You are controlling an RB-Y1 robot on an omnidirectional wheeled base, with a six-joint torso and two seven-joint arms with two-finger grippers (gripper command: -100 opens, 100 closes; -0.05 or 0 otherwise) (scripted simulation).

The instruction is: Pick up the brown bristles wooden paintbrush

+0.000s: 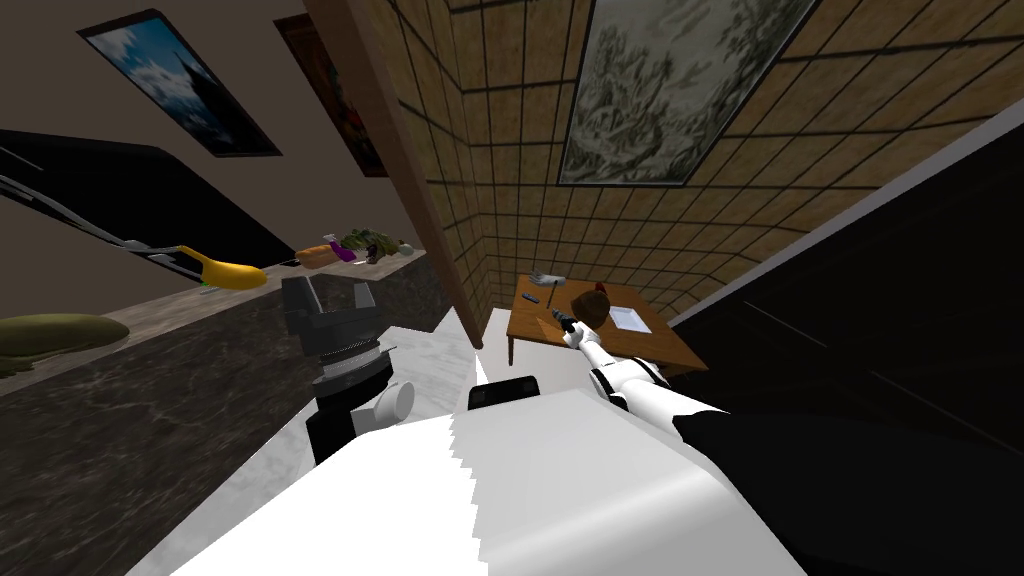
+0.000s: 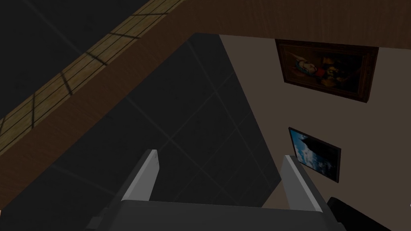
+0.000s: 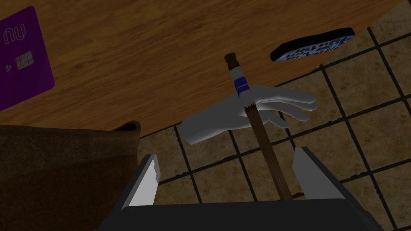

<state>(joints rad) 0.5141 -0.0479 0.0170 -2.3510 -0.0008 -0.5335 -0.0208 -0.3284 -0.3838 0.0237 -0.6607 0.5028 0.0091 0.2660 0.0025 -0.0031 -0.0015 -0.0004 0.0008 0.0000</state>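
A wooden table (image 1: 670, 345) is shown right of centre in the head view, with the right gripper (image 1: 570, 326) at it, fingers spread. Between them the paintbrush (image 3: 261, 136) is seen crossing a white glove (image 3: 208, 124), its long axis running straight away from the gripper, brown bristles farthest. The left gripper (image 1: 328, 290), likewise spread, is held up left of centre.

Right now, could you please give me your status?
Left gripper open, idle. Right gripper open, paintbrush handle between fingers, ungripped. White glove behind it.
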